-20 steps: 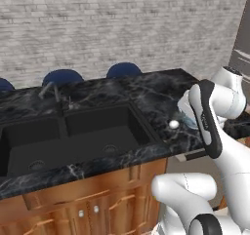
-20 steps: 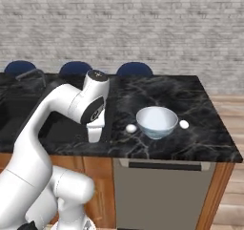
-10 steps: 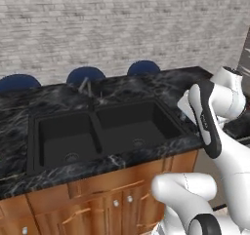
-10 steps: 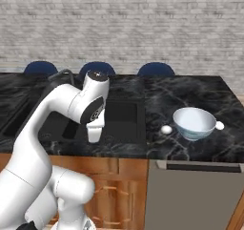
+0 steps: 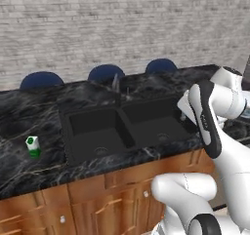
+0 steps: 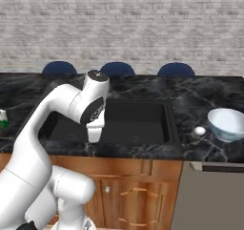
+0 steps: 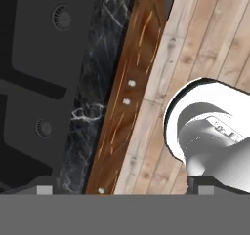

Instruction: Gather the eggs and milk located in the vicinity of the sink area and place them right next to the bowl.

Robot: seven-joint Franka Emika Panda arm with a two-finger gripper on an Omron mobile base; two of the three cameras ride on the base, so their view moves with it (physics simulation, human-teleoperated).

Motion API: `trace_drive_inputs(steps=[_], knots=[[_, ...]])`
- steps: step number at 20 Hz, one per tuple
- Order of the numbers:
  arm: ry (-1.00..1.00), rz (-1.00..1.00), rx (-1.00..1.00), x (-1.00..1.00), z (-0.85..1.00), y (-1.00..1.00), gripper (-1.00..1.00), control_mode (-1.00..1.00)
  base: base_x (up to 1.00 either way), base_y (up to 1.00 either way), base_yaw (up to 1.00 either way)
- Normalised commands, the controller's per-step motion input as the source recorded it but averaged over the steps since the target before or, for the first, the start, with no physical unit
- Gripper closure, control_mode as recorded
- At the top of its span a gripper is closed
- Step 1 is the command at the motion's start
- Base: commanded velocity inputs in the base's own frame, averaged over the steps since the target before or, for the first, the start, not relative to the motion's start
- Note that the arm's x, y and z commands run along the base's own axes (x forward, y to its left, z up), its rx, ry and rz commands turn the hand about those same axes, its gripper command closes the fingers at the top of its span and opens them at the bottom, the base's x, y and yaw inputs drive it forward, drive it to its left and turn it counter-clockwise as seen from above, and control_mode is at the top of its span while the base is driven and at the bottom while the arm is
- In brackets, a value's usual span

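Milk [image 5: 32, 146]: one carton, standing upright on the black marble counter [image 5: 29, 117], left of the sink [image 5: 122, 127], well apart from the basin rim and set back from the counter's front edge. In the right base view it's just peeking in at the far left edge [image 6: 2, 118].

Egg [image 6: 199, 130]: one showing, lying on the counter just beside the bowl [image 6: 228, 124], on the bowl's left. One bowl, sitting right of the sink and close to the front edge of the counter.

Sink: one, two basins, one round drain in each [image 7: 61, 17] [image 7: 44, 128]. One dark faucet [image 5: 116, 85] standing behind the divider. Three blue chair backs [image 6: 117, 69] showing beyond the counter's far edge, in front of the brick wall [image 6: 124, 24].

Gripper [image 6: 94, 131]: hanging in front of the sink's front rim, over the counter edge, pointing down. The hand view is looking down at the marble front strip, the wooden cabinet fronts [image 7: 132, 92] and the plank floor [image 7: 205, 39]. Jaws: can't tell how wide they're standing, the tips are barely showing at the bottom of the hand view; nothing visible between them.

Room: marble between milk and sink is bare. The arm is folding close over the right basin's front corner.
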Motion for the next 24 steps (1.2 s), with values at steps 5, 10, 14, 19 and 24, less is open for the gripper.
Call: trace_drive_inputs(steps=[5,10,14,19,24], knots=[[0.00,0.00,0.00,0.00,0.00,0.00,-1.00,1.00,0.00,0.66,0.00],[0.00,0.00,0.00,0.00,0.00,0.00,-1.00,1.00,0.00,0.67,0.00],[0.00,0.00,0.00,0.00,0.00,0.00,-1.00,1.00,0.03,0.63,0.00],[0.00,0.00,0.00,0.00,0.00,0.00,-1.00,1.00,0.12,0.60,0.03],[0.00,0.00,0.00,0.00,0.00,0.00,-1.00,1.00,0.22,0.56,0.06]])
